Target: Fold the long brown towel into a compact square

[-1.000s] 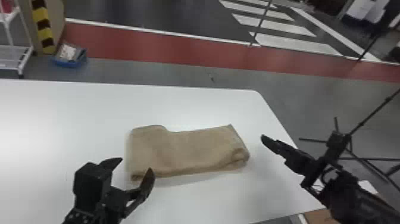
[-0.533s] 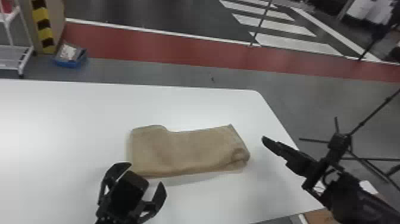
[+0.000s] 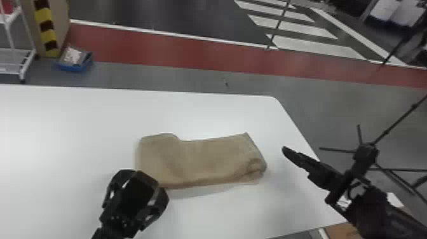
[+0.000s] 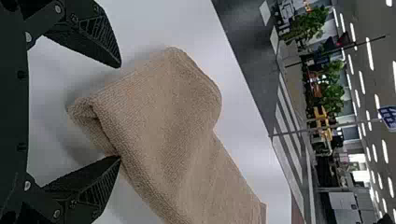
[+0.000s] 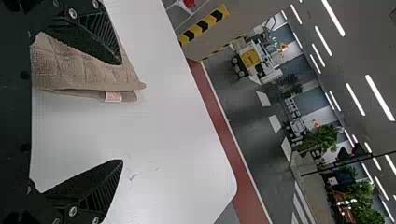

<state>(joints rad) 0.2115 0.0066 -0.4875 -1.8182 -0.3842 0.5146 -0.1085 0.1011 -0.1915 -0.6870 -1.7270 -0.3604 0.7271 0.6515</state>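
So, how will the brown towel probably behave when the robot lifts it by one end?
The brown towel will likely hang floppy, since its edges curve softly and one corner is bunched. It may come partly unfolded, because the layers at its edge lie loose, one on another. It probably will not slip easily, as the cloth looks rough and looped.

left end effector (image 4: 120, 112) spread open beside folded brown towel (image 4: 163, 121) on white table (image 4: 243, 158).
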